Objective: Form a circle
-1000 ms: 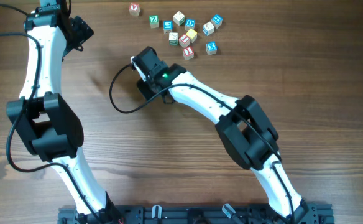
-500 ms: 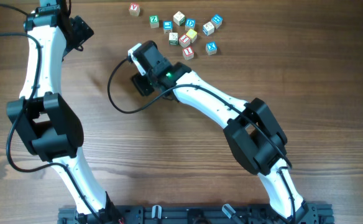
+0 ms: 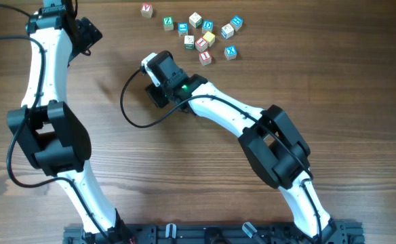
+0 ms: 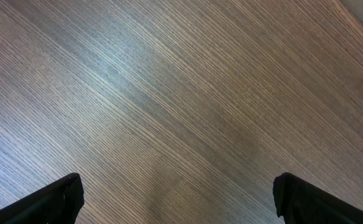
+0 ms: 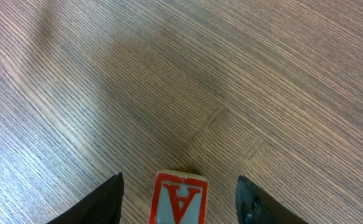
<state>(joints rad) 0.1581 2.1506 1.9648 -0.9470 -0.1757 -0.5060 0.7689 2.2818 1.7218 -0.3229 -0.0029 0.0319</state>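
Two tools stand open: your left tool (image 4: 176,186) is spread wide above the tabletop (image 4: 169,93), holding nothing; your right tool (image 5: 178,183) straddles a red-lettered block (image 5: 180,202), with gaps either side.

We see a wooden table (image 3: 157,176), its brown grain filling every view. Near the top edge of the overhead view, left of centre, a red-lettered block (image 3: 146,9) sits alone. A green-lettered block (image 3: 168,22) lies to its lower right (apart, not touching). Farther right are an upper blue-lettered block (image 3: 236,22) and a lower blue-lettered block (image 3: 230,51).
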